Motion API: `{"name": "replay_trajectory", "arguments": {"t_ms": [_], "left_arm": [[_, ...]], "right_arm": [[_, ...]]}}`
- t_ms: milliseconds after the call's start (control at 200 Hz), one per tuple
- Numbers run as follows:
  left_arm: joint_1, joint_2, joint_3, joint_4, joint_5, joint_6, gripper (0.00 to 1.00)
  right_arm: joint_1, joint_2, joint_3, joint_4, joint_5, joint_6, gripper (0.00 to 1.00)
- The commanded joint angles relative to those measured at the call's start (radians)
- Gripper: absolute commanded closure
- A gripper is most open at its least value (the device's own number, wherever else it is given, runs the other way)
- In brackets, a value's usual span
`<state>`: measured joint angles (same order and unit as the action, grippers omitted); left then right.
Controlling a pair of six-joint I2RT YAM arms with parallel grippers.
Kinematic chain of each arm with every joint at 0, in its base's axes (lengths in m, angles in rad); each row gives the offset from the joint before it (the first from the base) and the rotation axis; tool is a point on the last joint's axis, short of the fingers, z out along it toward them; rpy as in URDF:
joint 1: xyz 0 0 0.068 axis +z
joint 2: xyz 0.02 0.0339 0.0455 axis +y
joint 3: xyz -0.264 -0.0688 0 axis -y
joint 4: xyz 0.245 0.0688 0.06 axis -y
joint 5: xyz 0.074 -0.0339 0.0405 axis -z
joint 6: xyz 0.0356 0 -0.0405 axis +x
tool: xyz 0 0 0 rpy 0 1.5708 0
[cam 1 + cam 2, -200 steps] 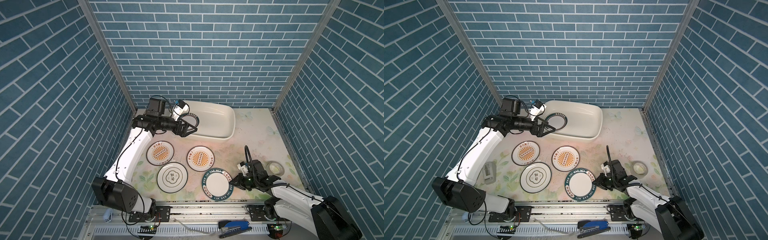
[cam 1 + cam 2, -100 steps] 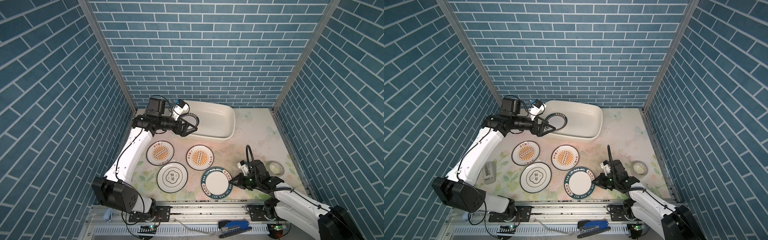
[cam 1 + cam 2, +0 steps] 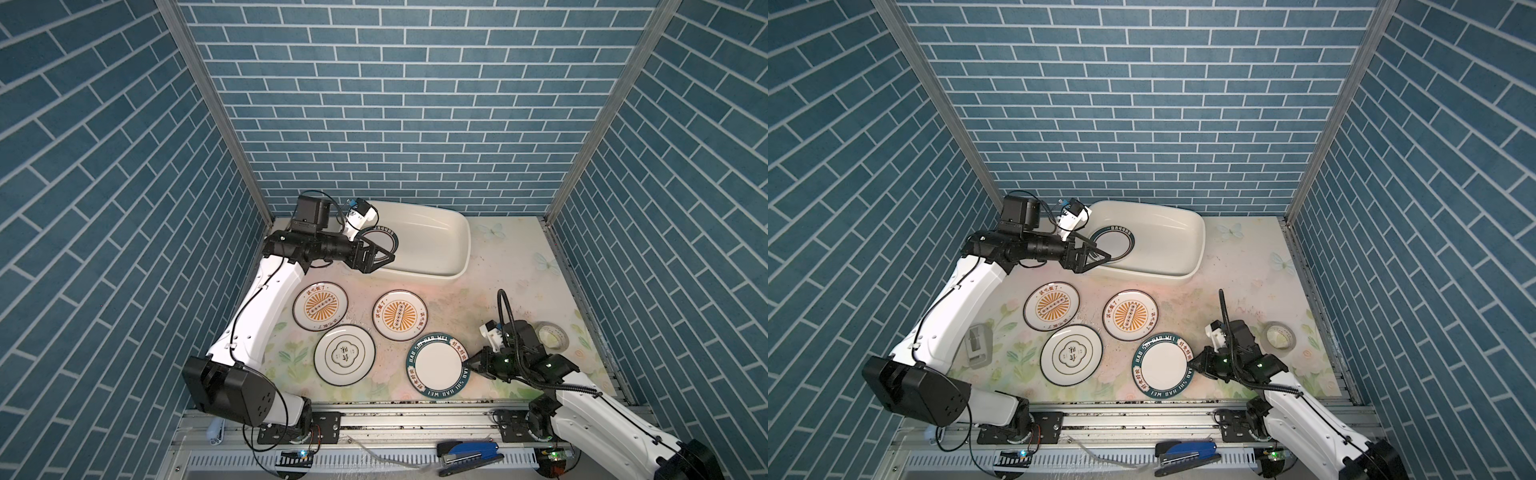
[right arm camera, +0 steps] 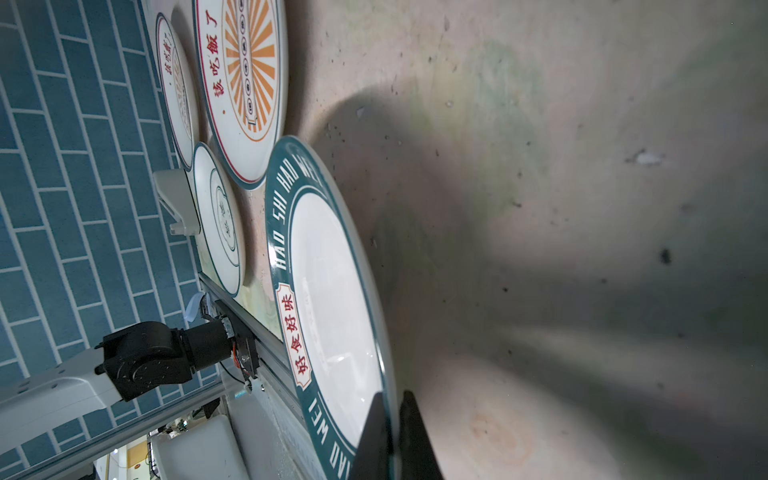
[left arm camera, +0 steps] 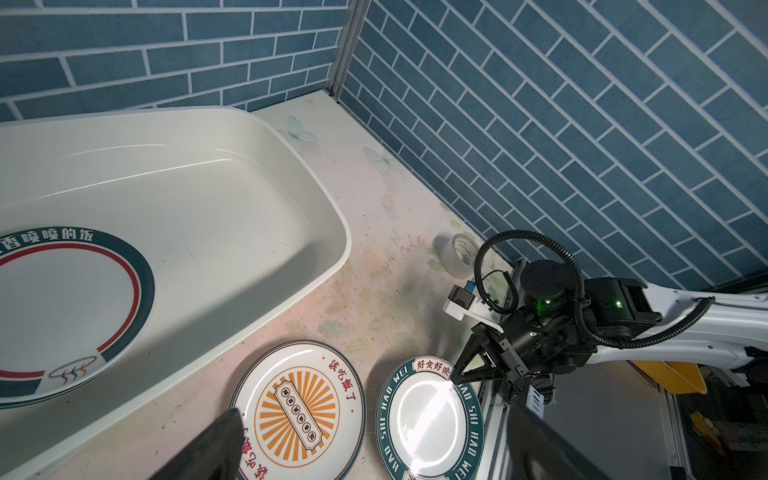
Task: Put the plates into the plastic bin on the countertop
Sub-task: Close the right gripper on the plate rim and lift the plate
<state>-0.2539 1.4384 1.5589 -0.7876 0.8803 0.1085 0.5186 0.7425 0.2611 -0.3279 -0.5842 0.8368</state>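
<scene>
My right gripper (image 4: pixel 392 415) is shut on the right rim of a white plate with a dark-green lettered band (image 3: pixel 438 365) near the countertop's (image 3: pixel 498 270) front edge, one finger above the rim and one below. Three more plates lie flat to its left: two with orange sunbursts (image 3: pixel 320 306) (image 3: pixel 400 315) and one with a clover emblem (image 3: pixel 344 354). A green-and-red ringed plate (image 3: pixel 1115 245) lies in the left end of the cream plastic bin (image 3: pixel 1200 245). My left gripper (image 3: pixel 380 253) hovers open over the bin's front left rim, holding nothing.
A tape roll (image 3: pixel 552 336) lies just behind the right wrist near the right wall. A grey-white holder (image 3: pixel 978 343) sits at the left beside the left arm. Blue brick walls close three sides. A metal rail (image 3: pixel 415 419) with a blue stapler (image 3: pixel 469 453) runs along the front.
The right gripper has closed the last bit onto the green-band plate's rim, and the plate has shifted slightly. The left arm has not moved.
</scene>
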Motion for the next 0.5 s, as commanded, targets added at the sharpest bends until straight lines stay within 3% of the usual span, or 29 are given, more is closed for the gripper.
{"name": "replay_trajectory", "arguments": {"t_ms": [0, 200, 495], "left_arm": [[-0.003, -0.021, -0.001, 0.007, 0.009, -0.004, 0.00], [-0.003, -0.021, 0.022, -0.008, -0.013, 0.003, 0.01], [0.008, -0.039, 0.056, -0.042, -0.166, 0.030, 0.00]], "right_arm": [[0.001, -0.028, 0.055, -0.044, -0.003, -0.013, 1.00], [0.000, -0.040, 0.111, -0.088, -0.011, -0.017, 1.00], [-0.006, 0.049, 0.297, -0.160, -0.006, -0.062, 1.00]]}}
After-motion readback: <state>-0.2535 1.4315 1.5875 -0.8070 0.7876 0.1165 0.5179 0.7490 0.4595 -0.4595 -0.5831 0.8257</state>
